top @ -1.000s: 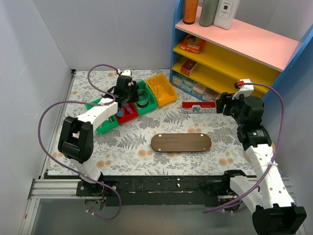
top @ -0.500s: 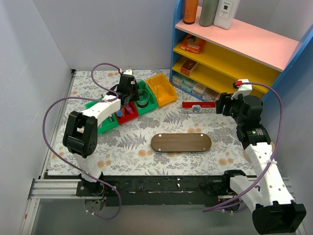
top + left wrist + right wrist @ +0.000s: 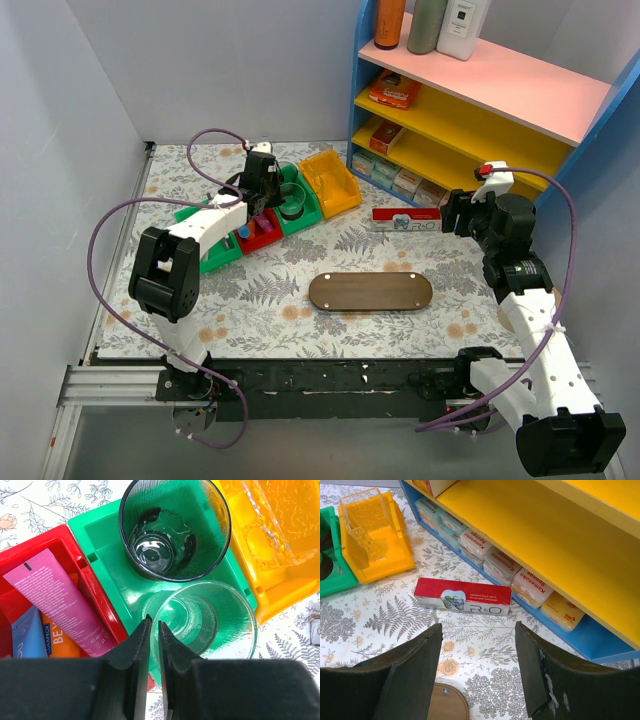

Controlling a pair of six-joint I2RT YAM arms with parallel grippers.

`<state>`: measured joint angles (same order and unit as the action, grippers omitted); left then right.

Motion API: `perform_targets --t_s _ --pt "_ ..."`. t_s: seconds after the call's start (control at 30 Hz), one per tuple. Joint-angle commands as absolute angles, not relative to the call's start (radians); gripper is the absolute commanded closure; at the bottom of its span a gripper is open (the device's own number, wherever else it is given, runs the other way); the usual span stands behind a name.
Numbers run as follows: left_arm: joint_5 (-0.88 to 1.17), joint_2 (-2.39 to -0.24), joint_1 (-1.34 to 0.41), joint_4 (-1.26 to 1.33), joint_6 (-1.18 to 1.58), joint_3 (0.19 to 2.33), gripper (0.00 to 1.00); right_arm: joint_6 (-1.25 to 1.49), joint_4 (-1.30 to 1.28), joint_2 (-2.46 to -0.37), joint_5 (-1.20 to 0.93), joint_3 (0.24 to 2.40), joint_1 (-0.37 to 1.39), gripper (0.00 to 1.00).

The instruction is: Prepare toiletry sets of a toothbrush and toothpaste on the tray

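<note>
Bright even overhead light throughout, only soft faint shadow beside the flat oval dark-brown wooden tray (image 3: pixel 370 292), white glare spots in the clear round drinking glass (image 3: pixel 200 620) and glossy green plastic bin (image 3: pixel 107 545), black left gripper (image 3: pixel 154 624) close-up slightly soft, mild edge stretch in wrist views, top view sharp.

Top cam looking down from above/behind near edge, covering table (image 3: pixel 250 300) + shelf (image 3: pixel 480 85) far right. L wrist cam pointing straight down, v. close over green bin (image 3: pixel 100 545). R wrist cam facing far right, mid-range. Yellow bin (image 3: pixel 385 555) appearing in all 3; tray (image 3: pixel 370 292) in top + R.
</note>
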<state>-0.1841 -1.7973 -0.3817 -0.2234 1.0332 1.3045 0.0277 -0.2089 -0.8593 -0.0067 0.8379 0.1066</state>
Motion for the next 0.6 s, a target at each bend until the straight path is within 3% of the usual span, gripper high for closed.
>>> perform_targets --t_s 0.0,0.1,0.57 --pt "-0.193 -1.781 -0.38 -0.212 1.026 1.324 0.94 0.018 -0.176 -0.856 -0.006 0.876 0.109 0.33" --pt "-0.192 -1.773 -0.38 -0.209 1.028 1.322 0.99 0.018 -0.178 -0.856 -0.006 0.876 0.109 0.33" --pt "-0.163 -1.684 -0.379 -0.181 1.051 1.29 1.0 0.015 -0.179 -0.853 -0.003 0.877 0.107 0.33"
